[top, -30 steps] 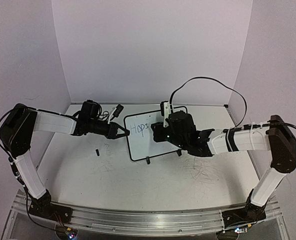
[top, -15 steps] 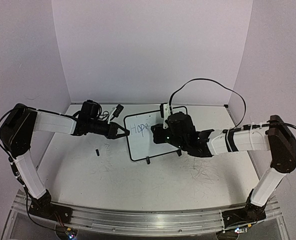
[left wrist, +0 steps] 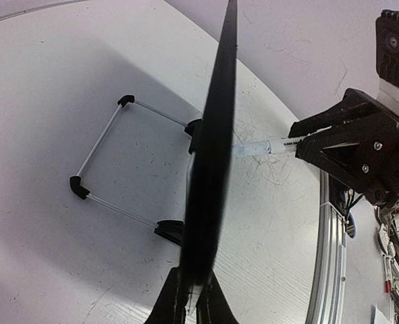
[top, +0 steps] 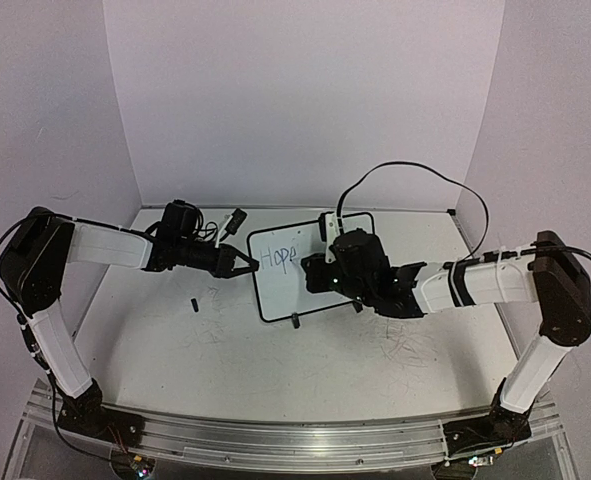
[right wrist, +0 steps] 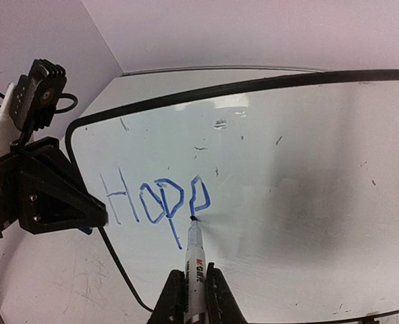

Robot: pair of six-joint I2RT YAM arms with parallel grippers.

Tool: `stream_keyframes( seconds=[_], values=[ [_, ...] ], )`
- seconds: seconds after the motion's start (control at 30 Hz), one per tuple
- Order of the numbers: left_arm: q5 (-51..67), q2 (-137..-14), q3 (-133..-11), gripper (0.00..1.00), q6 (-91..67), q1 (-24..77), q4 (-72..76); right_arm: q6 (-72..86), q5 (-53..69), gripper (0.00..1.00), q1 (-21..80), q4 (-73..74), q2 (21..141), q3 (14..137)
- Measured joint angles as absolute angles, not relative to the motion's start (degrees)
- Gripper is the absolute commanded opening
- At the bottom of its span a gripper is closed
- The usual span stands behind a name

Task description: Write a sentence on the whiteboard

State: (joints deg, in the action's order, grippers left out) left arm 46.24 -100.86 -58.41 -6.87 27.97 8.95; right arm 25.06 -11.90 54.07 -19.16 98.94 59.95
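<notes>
Since a second ago the right gripper (top: pixel 317 268) has slid slightly toward the front and the sentence (top: pixel 278 257) has grown to read "Hope". We see the whiteboard (top: pixel 280 298) propped up tilted on the far half of the table (top: pixel 225 370), near the back wall (top: pixel 305 100). Its surface is blank right of and below the word. The left gripper (top: pixel 249 265) is clamped narrow on the board's left edge. The right gripper's fingers are pinched on a marker (right wrist: pixel 194 255), with the tip touching the board at the last letter. A small black piece (top: pixel 192 303) lies left of the board.
</notes>
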Motion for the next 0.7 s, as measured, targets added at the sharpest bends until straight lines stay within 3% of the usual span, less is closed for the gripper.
stream_keyframes(
  seconds=[0.7],
  values=[
    [45.87, -100.86, -58.41, 0.0, -6.87, 27.97, 8.97, 25.54, -14.59, 0.0, 54.43, -18.57, 98.84, 59.11]
  ],
)
